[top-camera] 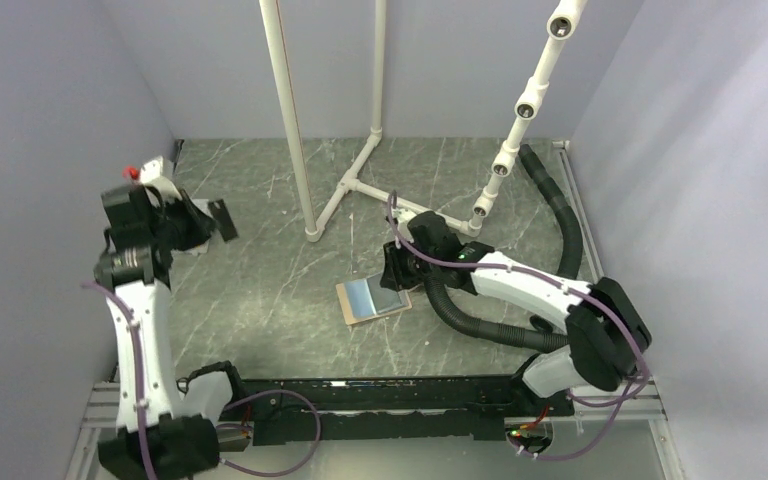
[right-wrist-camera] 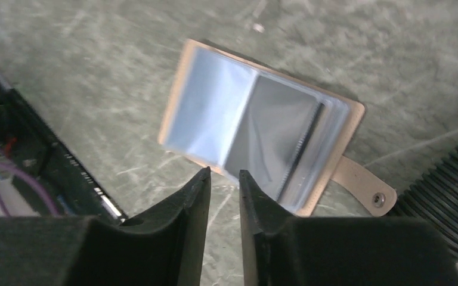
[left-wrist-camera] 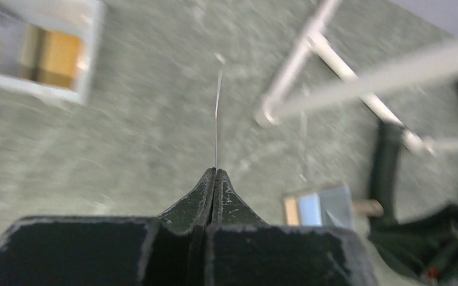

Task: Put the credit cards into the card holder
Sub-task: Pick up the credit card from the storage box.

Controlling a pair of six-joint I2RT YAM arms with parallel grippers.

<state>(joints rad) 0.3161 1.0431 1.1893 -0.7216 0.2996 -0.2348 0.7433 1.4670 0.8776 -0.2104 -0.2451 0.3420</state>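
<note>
My left gripper (left-wrist-camera: 216,171) is shut on a credit card (left-wrist-camera: 218,119), which the left wrist view shows edge-on as a thin line rising from the tips. From above, that dark card (top-camera: 223,218) hangs over the table's left side in the left gripper (top-camera: 207,222). The tan card holder (top-camera: 373,298) lies open mid-table with its bluish shiny pockets (right-wrist-camera: 238,119) facing up and its tab (right-wrist-camera: 364,186) to one side. My right gripper (right-wrist-camera: 223,174) hovers over the holder, slightly open, with nothing between its fingers. Another golden-brown card (left-wrist-camera: 59,56) lies in the tray.
A white tray (left-wrist-camera: 12,80) sits at the far left, behind the left arm. A white pipe frame (top-camera: 345,190) stands at the back centre. A black corrugated hose (top-camera: 480,325) curves beside the right arm, close to the holder. Grey walls close in both sides.
</note>
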